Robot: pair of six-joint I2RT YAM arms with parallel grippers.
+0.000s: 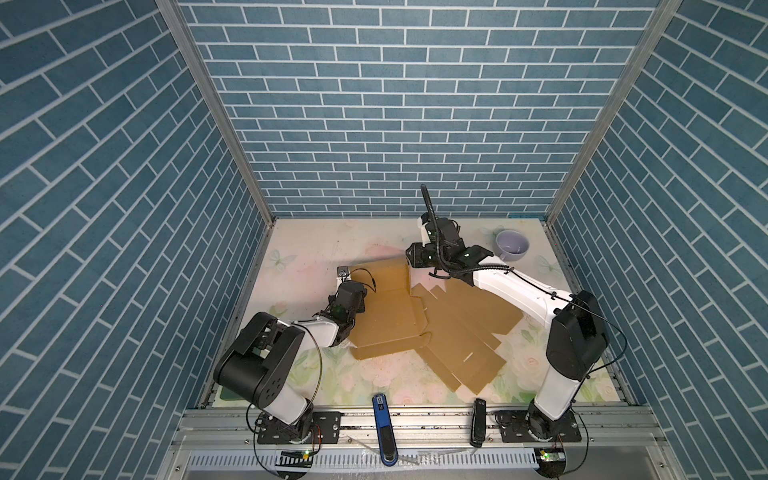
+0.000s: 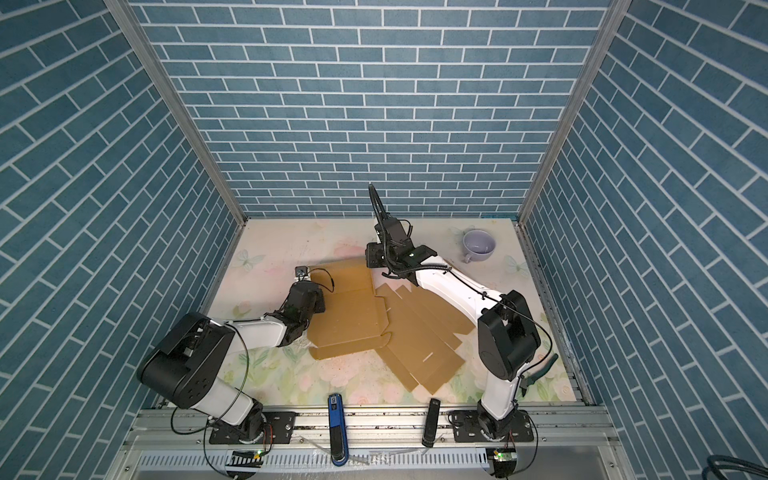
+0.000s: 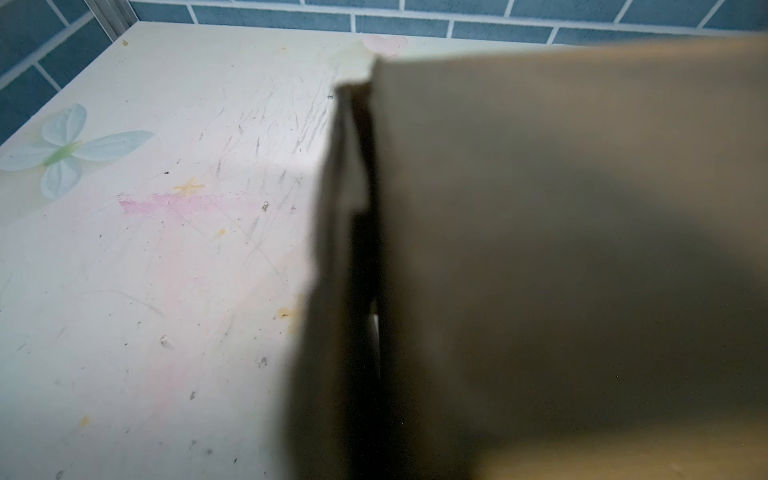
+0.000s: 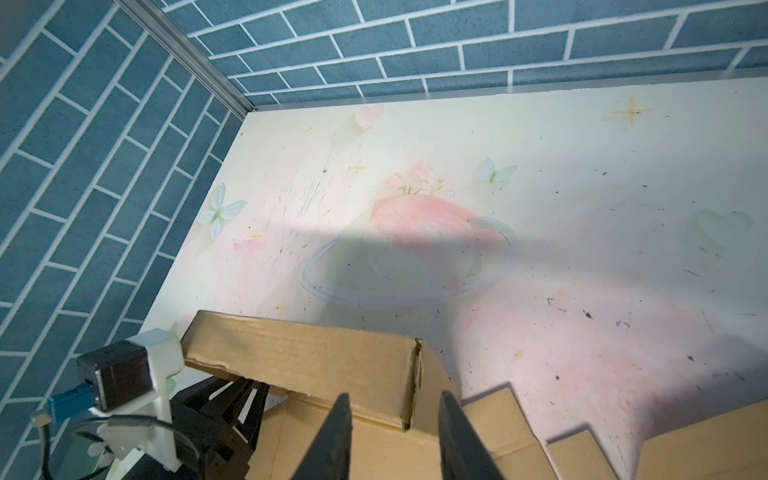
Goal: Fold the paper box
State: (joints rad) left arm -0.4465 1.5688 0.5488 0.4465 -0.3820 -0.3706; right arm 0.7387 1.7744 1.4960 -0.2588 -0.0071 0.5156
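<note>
Mid-tabletop (image 1: 307, 249), the paper box (image 1: 399, 316): a brown cardboard blank, mostly flat, long right panels splayed toward the front right, one raised flap (image 4: 303, 357) folded upright along the rear-left edge. At the right end of that flap, the right claw (image 4: 395, 399), parted, one finger to either side of the flap's corner, the space between them wider than the card. At the flap's left end, the left claw (image 4: 232, 395), black fingers tucked under the flap's lower edge; cannot tell whether parted or closed, nor whether gripping the card. Left wrist view about half filled by blurred card of the box seen edge-on, no fingers made out there. Open room: bare surface behind the box up to the brick-patterned back wall (image 1: 395, 124), a free strip on its left as far as the side wall (image 1: 124, 208), and a band of free surface in front before the metal rail (image 1: 415, 419). Tighter on the right, with the right arm's white link (image 1: 511, 291) over the blank's rear-right panel, hiding part of it. Well apart at the rear right, a lilac cup (image 1: 512, 245), upright. Across the front rail, a blue-and-black tool (image 1: 382, 428) and a black bar-shaped item (image 1: 478, 422), kinds hard to make out. Near the right arm's base in a top view, green-handled pliers (image 2: 540, 370), partly hidden behind the arm.
</note>
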